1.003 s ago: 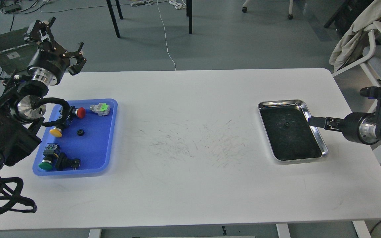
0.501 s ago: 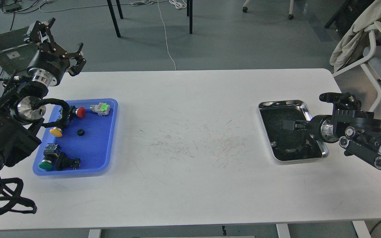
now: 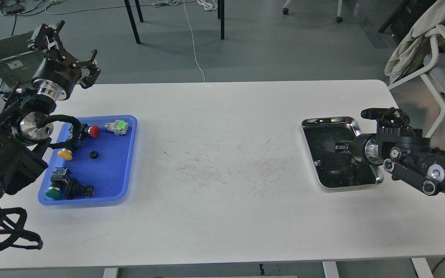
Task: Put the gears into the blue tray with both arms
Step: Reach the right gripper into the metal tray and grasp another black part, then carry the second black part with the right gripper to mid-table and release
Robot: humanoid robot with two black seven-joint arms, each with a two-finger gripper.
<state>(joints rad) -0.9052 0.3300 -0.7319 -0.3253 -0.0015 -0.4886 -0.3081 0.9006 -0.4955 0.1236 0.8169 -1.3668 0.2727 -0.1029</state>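
One gear [image 3: 94, 155] already lies flat in the blue tray [image 3: 128, 170] at the tabletop's [image 3: 222, 216] left, among push-button switches [image 3: 65, 154]; roughly half done. Right hand [image 3: 332, 146] reaches low over the steel tray [image 3: 325, 122] on the right side; its fingers are dark against the dark inside, so I cannot tell how they stand or whether they hold anything. Second gear not visible in that tray. Farther back, left hand [image 3: 70, 44] hangs raised beyond the blue tray, fingers spread, holding nothing.
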